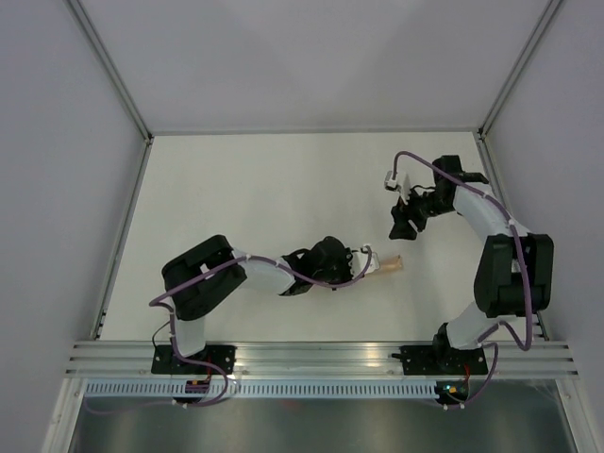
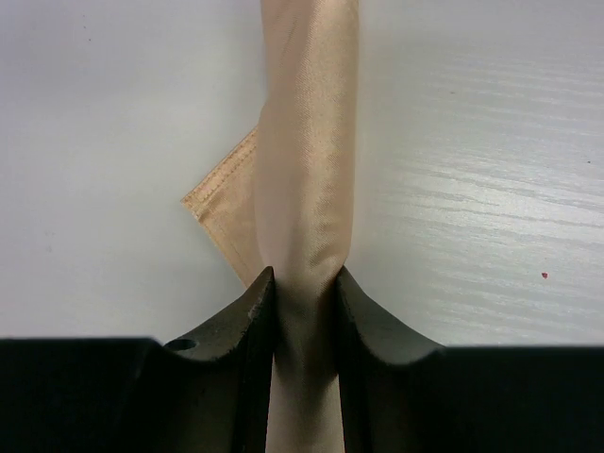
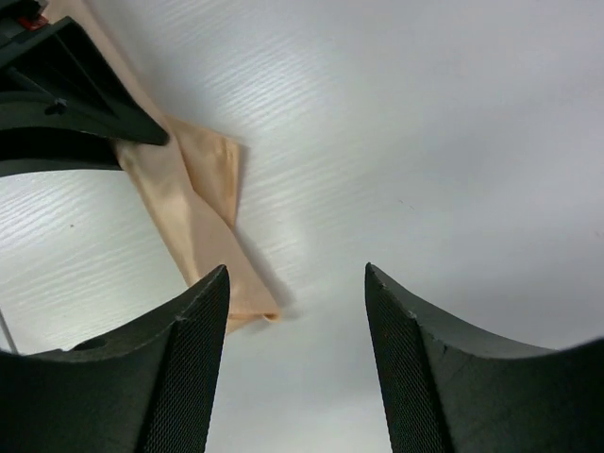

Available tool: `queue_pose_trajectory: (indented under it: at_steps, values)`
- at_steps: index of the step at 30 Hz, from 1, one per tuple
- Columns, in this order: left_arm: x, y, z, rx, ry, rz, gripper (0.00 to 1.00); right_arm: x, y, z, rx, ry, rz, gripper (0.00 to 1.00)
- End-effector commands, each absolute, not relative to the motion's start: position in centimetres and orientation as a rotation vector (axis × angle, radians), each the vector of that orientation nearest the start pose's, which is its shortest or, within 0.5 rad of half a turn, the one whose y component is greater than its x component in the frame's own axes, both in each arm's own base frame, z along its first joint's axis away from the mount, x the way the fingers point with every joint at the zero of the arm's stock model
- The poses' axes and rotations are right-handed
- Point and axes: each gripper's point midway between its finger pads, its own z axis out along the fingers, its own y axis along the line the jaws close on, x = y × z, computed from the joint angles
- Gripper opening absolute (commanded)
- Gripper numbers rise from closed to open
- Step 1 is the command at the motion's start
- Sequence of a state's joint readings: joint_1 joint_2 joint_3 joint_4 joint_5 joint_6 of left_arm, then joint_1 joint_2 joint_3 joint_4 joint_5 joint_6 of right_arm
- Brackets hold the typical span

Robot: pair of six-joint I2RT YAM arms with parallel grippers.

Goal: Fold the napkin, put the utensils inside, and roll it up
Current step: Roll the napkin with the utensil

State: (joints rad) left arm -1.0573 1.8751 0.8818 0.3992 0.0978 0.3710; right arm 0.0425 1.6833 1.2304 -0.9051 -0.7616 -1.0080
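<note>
The peach-orange napkin lies rolled into a narrow tube on the white table, near the middle. My left gripper is shut on the roll partway along its length; a loose hemmed corner sticks out to the left of it. One end of the roll shows in the right wrist view. My right gripper is open and empty, hovering above the table beyond that end. No utensils are visible; I cannot tell whether any lie inside the roll.
The table is white, bounded by grey walls and metal frame rails. The left gripper's body shows at the upper left of the right wrist view.
</note>
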Motion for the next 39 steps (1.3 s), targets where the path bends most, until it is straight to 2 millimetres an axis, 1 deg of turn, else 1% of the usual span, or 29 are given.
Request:
queue_pose_trajectory:
  at_steps: [1,2,3,4,5,6,7,8,9,10,12,13,14,15,16,17,18,19,20,21,23,25,26,27,29,30,33,34,39]
  values:
    - [19.4,-37.7,-3.2,1.583,1.919,-0.612,0.02,32.2,10.8,13.0,-1.295,1.950,0.684,0.64]
    - [19.8,-37.4,-3.1,1.570,1.940,-0.633,0.02,31.1,10.8,12.3,-1.293,1.953,0.679,0.64]
    - [19.6,-37.3,-3.1,1.569,1.978,-0.662,0.02,30.8,10.7,12.4,-1.293,1.933,0.646,0.64]
    - [19.2,-37.4,-2.9,1.575,1.992,-0.721,0.02,31.3,10.6,14.3,-1.296,1.833,0.546,0.64]
    - [19.7,-36.9,-2.9,1.557,2.021,-0.743,0.02,30.1,10.5,13.2,-1.282,1.841,0.547,0.64]
    - [19.7,-36.8,-2.7,1.545,2.053,-0.775,0.02,29.9,10.5,13.5,-1.279,1.811,0.515,0.67]
    - [19.4,-36.8,-2.7,1.545,2.075,-0.832,0.02,29.9,10.6,15.1,-1.282,1.731,0.456,0.67]
    - [20.0,-36.4,-2.5,1.518,2.100,-0.856,0.02,29.1,10.6,14.3,-1.300,1.719,0.454,0.69]
    - [19.9,-36.6,-2.1,1.508,2.112,-0.909,0.02,28.7,10.6,14.8,-1.314,1.687,0.430,0.69]
    - [20.0,-35.9,-2.5,1.495,2.157,-0.920,0.02,28.0,10.7,14.1,-1.338,1.684,0.439,0.70]
    - [19.9,-35.9,-2.2,1.486,2.180,-0.976,0.02,27.1,11.3,13.7,-1.371,1.675,0.444,0.70]
    - [20.0,-35.6,-2.3,1.476,2.209,-0.985,0.02,26.9,11.9,13.4,-1.402,1.658,0.435,0.70]
    - [20.1,-35.7,-2.5,1.469,2.228,-0.999,0.02,26.4,12.0,12.4,-1.417,1.669,0.434,0.70]
    - [19.8,-35.7,-2.4,1.473,2.239,-1.038,0.02,26.7,12.4,12.5,-1.420,1.641,0.398,0.70]
    - [19.7,-35.4,-2.7,1.470,2.273,-1.043,0.02,26.1,13.5,12.1,-1.458,1.614,0.397,0.70]
    - [19.8,-35.6,-2.9,1.469,2.285,-1.052,0.02,25.7,13.3,10.5,-1.477,1.647,0.351,0.70]
    - [19.5,-35.6,-3.1,1.475,2.299,-1.082,0.02,26.0,14.0,10.9,-1.473,1.601,0.315,0.71]
    - [19.3,-35.2,-3.3,1.473,2.332,-1.094,0.02,25.4,15.1,10.5,-1.513,1.571,0.311,0.71]
    - [19.5,-35.5,-3.1,1.470,2.335,-1.110,0.02,25.2,15.0,9.4,-1.530,1.587,0.277,0.71]
    - [19.2,-35.3,-3.5,1.463,2.360,-1.144,0.02,25.1,15.9,9.5,-1.548,1.545,0.265,0.71]
    - [19.1,-35.2,-3.6,1.451,2.392,-1.175,0.02,24.9,16.1,8.6,-1.570,1.547,0.233,0.71]
    - [18.8,-35.1,-3.9,1.443,2.412,-1.221,0.02,24.8,16.7,8.3,-1.592,1.516,0.217,0.72]
    - [18.7,-35.0,-3.9,1.441,2.429,-1.232,0.02,24.8,16.6,7.8,-1.598,1.527,0.195,0.72]
    - [18.5,-35.0,-3.8,1.439,2.432,-1.258,0.02,25.0,16.9,7.7,-1.604,1.513,0.181,0.72]
    - [18.6,-34.8,-4.1,1.428,2.458,-1.272,0.02,24.6,17.5,7.2,-1.637,1.494,0.172,0.73]
    - [18.5,-34.8,-4.1,1.427,2.463,-1.281,0.02,24.8,17.6,7.0,-1.643,1.496,0.156,0.73]
    - [18.5,-34.8,-4.1,1.418,2.488,-1.305,0.02,24.5,18.3,6.3,-1.681,1.490,0.144,0.73]
    - [18.5,-34.9,-4.1,1.420,2.491,-1.310,0.02,24.1,18.9,6.1,-1.700,1.476,0.153,0.73]
    - [18.6,-34.8,-4.3,1.420,2.529,-1.314,0.02,23.2,19.6,4.5,-1.771,1.481,0.154,0.72]
